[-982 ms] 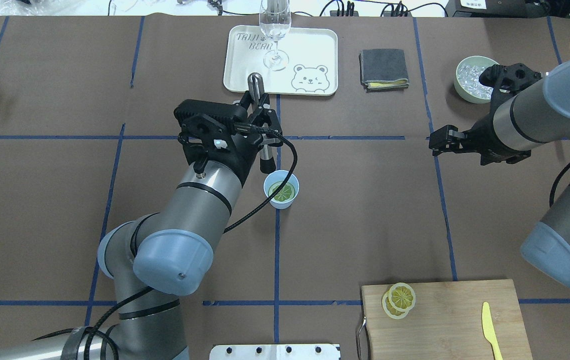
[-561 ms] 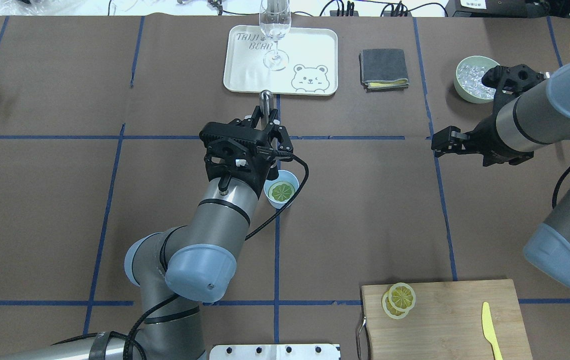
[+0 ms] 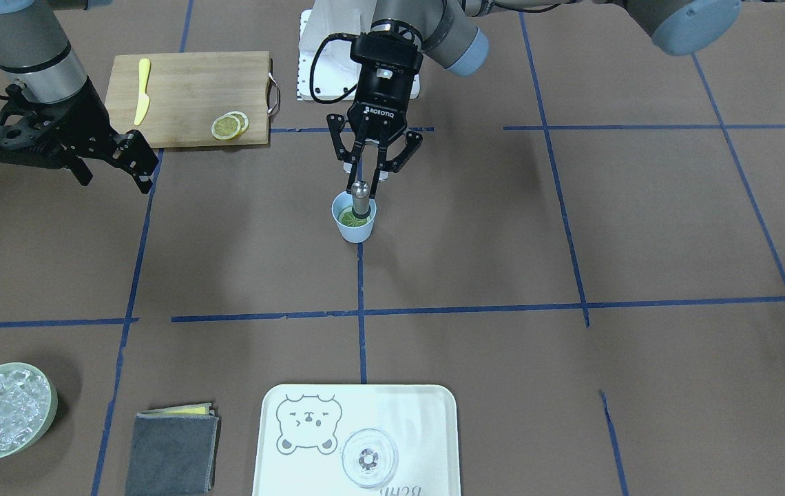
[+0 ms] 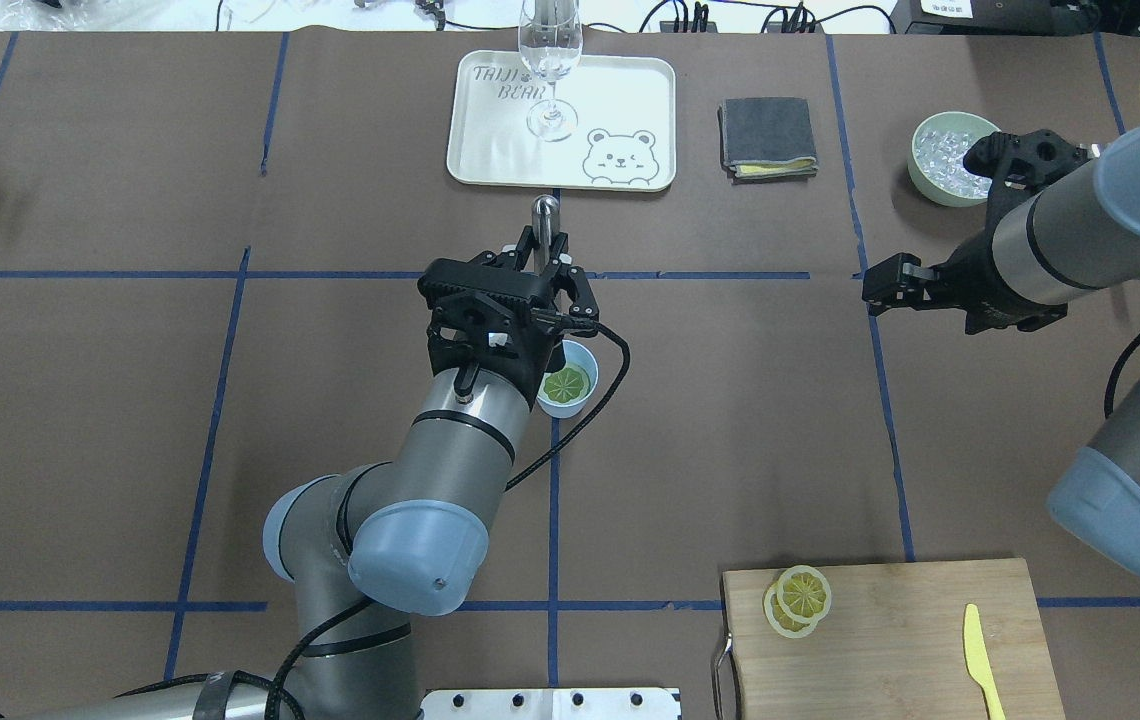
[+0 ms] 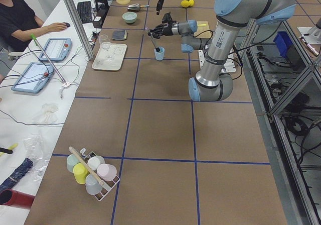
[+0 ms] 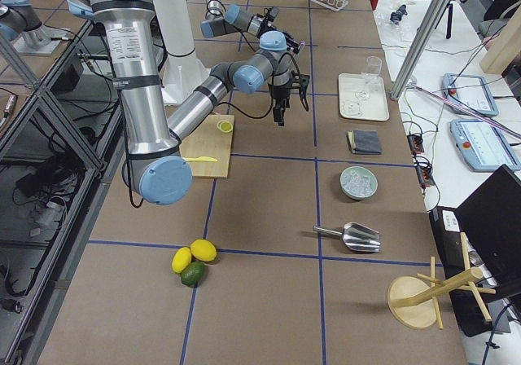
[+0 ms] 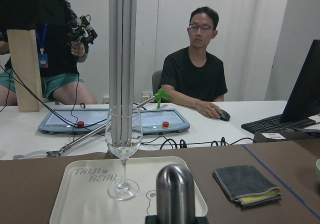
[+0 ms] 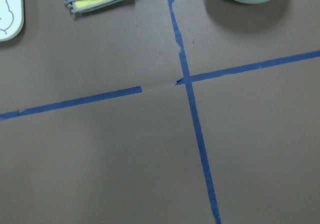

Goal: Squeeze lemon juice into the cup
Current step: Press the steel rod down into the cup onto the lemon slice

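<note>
Brown, blue-taped counter [image 4: 730,400] bears one cup [image 3: 354,233] with one lemon slice [image 4: 567,384], two spare slices [image 4: 796,598]; left tool [image 3: 369,178] clamps a pestle [image 3: 361,196], right tool [image 4: 872,284] open, empty.

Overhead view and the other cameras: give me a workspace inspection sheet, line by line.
Surface: brown table with a blue tape grid.
Job's things: lemon slice lies in the light-blue cup; metal muddler tilted, lower end in the cup.
Clutter: tray with wine glass; grey cloth; bowl of ice; cutting board with two spare lemon slices and yellow knife.
Grippers: left gripper shut on the muddler; right gripper holds nothing, jaws open.
Cables: black cable loops beside the cup.
Surroundings: seated operator behind the table.
</note>
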Controlling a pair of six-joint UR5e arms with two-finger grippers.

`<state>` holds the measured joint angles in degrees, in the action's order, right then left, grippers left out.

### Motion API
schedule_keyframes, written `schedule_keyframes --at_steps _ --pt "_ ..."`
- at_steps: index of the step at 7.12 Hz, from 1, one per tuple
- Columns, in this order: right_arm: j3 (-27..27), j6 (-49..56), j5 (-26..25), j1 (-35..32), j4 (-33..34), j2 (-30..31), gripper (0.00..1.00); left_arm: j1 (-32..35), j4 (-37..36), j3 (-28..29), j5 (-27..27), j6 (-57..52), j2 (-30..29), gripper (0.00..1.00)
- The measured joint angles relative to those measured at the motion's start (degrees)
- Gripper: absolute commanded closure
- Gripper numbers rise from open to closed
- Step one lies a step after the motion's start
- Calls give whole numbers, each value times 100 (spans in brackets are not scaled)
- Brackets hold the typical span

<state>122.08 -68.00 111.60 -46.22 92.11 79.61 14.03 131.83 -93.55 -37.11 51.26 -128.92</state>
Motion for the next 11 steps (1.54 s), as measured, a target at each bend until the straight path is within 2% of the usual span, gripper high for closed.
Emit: schedule_keyframes --at_steps 3,8,9,11 --pt "-6 -9 0 10 0 1 0 -65 56 295 -6 10 -28 100" --pt "-37 -12 -5 16 0 -7 0 -147 66 367 -15 -9 -24 100" --pt "-41 -12 -6 16 0 -12 0 -167 64 287 -22 -59 -27 100" --pt "-43 -12 -4 16 0 -25 0 -168 147 -333 -53 -630 -16 100"
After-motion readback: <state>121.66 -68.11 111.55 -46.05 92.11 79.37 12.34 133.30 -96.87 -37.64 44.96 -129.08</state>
